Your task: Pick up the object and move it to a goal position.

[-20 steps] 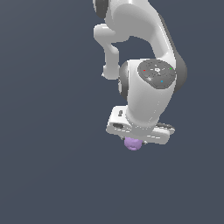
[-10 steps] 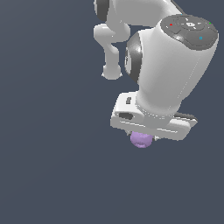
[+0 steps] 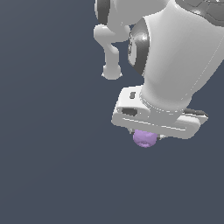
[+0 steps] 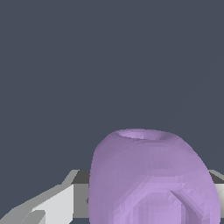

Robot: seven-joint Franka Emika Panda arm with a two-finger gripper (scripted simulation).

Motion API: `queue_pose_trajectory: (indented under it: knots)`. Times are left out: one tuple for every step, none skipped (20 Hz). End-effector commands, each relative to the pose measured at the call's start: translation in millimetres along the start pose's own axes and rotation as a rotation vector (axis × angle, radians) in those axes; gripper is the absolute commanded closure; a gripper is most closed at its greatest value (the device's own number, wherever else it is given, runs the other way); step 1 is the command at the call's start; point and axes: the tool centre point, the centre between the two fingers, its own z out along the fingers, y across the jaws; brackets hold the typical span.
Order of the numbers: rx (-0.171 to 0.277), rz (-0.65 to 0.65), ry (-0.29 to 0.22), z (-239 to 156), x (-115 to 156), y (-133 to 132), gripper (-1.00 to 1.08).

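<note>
Light is even and soft, with no cast shadows on the flat slate backdrop. The white arm shows gentle shading and slight sheen. Everything looks sharp; the purple object shows faceted, blocky shading up close.

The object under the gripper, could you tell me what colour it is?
Light purple; the object shows best in the wrist view.
</note>
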Motion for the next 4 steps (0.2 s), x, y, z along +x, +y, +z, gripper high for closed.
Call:
queue_pose_trajectory:
  knots:
    - [0.000,0.000,0.000,-1.9,0.7,-0.6,1.08]
    - [0.000,0.000,0.000,-2.1,0.9,-0.6,1.08]
    - [0.000,0.000,0.000,-2.2,1.0,-0.7,1.08]
    - [0.000,0.000,0.000,-2.1,1.1,-0.7,1.08]
